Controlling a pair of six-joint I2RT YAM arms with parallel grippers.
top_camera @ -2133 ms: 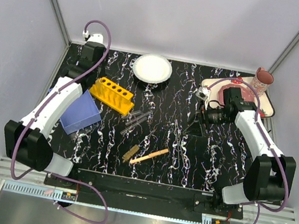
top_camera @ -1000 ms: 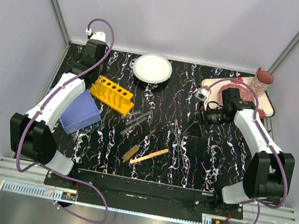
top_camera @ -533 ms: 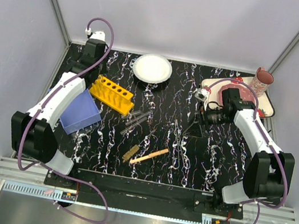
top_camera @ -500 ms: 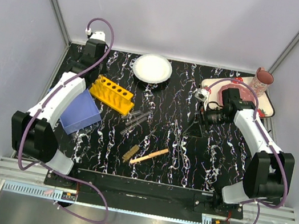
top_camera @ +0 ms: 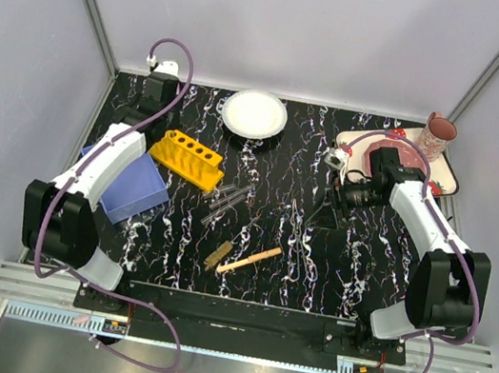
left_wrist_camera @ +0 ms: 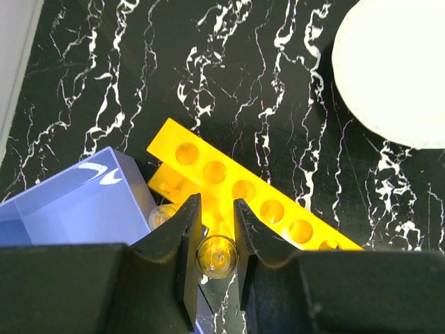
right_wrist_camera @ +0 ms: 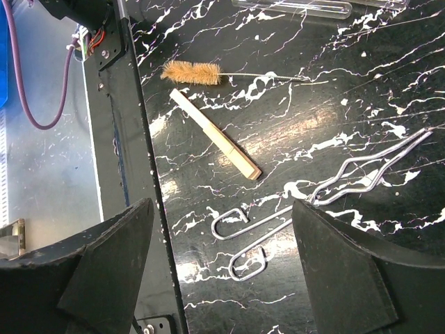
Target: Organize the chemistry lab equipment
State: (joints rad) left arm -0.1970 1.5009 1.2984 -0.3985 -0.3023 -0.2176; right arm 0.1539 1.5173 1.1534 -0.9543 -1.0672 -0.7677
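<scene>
L end effector (left_wrist_camera: 216, 217) gripping clear tube (left_wrist_camera: 217, 256), prob. above yellow rack (left_wrist_camera: 258, 200)

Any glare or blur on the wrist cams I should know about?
Left wrist: white plate washed out, glare streak on the blue bin, left pincer dark and soft around the clear tube. Right wrist: brush and wooden stick sharp; right pincer open, its fingers plain black shapes.

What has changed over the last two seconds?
Mainly the left arm: its elbow swung right and its wrist edged slightly right by the yellow rack. The left end effector grips a clear tube. The right end effector, open, barely shifted. Rack, brush, stick and plate stayed put.
</scene>
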